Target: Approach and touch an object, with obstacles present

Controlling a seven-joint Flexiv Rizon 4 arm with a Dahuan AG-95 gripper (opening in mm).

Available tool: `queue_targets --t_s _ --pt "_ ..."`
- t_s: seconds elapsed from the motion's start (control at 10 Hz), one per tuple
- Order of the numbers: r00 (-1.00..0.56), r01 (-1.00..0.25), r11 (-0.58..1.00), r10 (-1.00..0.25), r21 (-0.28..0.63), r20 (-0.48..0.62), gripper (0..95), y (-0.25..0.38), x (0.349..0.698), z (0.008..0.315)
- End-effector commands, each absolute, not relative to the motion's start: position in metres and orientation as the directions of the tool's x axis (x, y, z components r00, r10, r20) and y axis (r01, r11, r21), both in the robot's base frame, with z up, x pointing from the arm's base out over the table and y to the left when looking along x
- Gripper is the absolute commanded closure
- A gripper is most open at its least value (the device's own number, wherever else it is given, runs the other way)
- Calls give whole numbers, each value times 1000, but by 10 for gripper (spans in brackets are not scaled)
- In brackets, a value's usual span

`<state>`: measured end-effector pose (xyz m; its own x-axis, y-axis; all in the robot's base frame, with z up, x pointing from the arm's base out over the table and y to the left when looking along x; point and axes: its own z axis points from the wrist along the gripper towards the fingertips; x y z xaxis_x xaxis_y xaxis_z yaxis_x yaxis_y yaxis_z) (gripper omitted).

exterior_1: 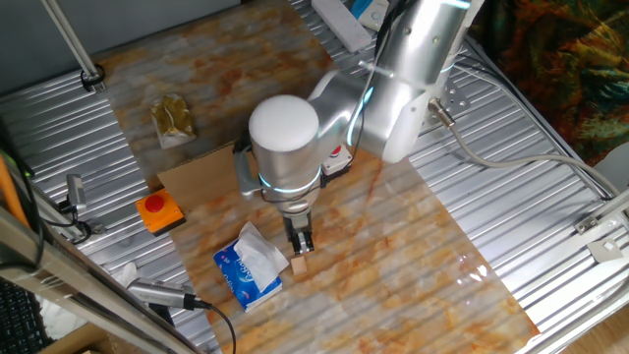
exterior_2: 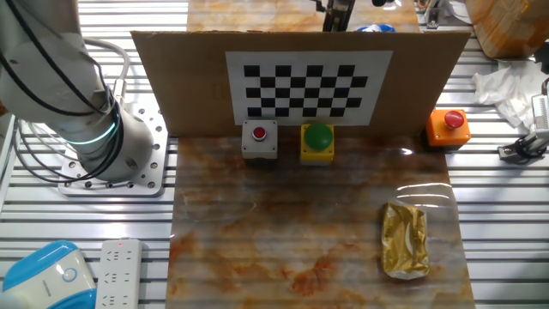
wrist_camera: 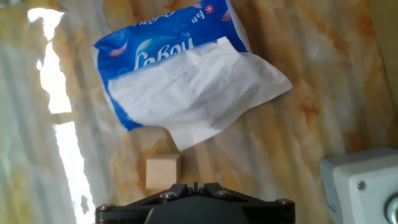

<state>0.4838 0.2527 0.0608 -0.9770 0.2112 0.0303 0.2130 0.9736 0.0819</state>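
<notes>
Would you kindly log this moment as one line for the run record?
pincer: shut, empty | position: over wooden cube, beside tissue pack | cardboard wall: upright | contact: cannot tell

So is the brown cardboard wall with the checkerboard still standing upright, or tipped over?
Upright. The brown cardboard wall stands on its long edge across the table, checkerboard sheet facing the camera, the red and green button boxes in front of it.

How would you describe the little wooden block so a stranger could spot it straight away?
Find the blue tissue pack on the marbled table. Just off its corner, below the pincer, sits the wooden block: a plain pale cube, unprinted, far smaller than the pack.
</notes>
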Motion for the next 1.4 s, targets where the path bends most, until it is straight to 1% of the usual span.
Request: queue_targets --t_s 0.1,0.3,0.8,1.4 --pt "-984 179 978 175 105 45 950 247 482 69" --pt "-987 153 982 146 109 65 950 240 479 78" --pt "-988 140 979 128 149 92 950 228 471 97" --pt "-989 118 983 103 142 107 950 224 467 103"
